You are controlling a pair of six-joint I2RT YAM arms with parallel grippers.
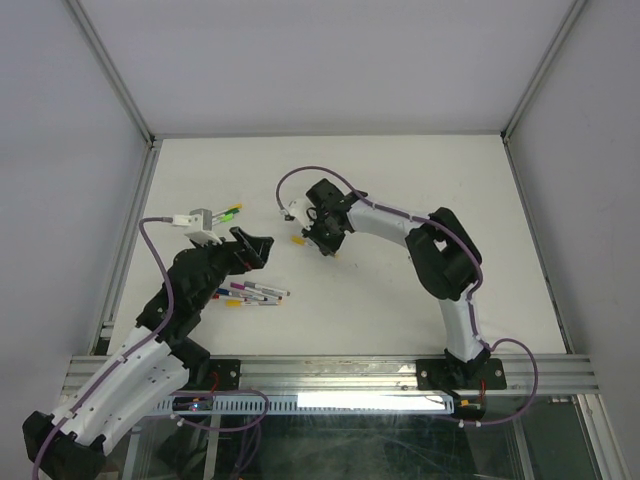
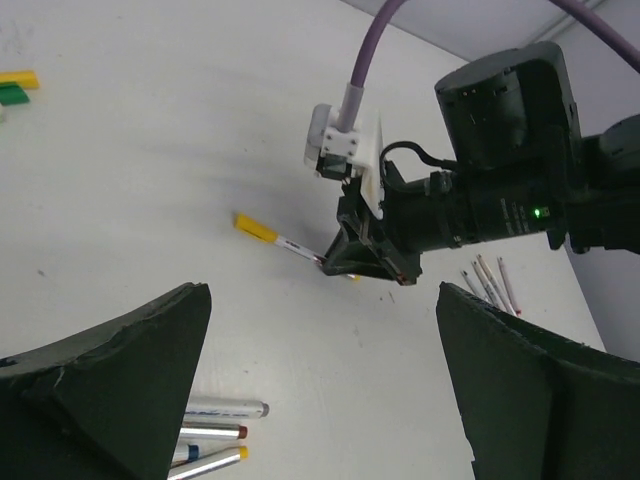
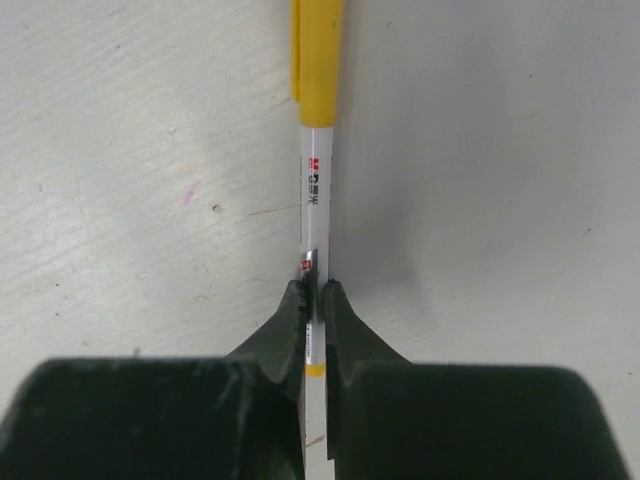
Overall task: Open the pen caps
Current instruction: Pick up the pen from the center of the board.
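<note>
My right gripper (image 1: 325, 243) is shut on the white barrel of a pen (image 3: 317, 215) lying on the table. Its yellow cap (image 3: 317, 60) is on and points away from the fingers. The same pen's cap (image 2: 256, 228) and my right gripper (image 2: 365, 262) show in the left wrist view, and the cap also shows from above (image 1: 297, 240). My left gripper (image 1: 252, 250) is open and empty, its fingers (image 2: 120, 380) wide apart above the table. Several capped pens (image 1: 255, 293) lie just in front of it and also show in the left wrist view (image 2: 215, 430).
Pens with yellow and green caps (image 1: 232, 212) lie at the back left and also show in the left wrist view (image 2: 15, 85). Three thin pens (image 2: 490, 282) lie beyond my right arm. White walls and metal frame posts (image 1: 150, 140) bound the table.
</note>
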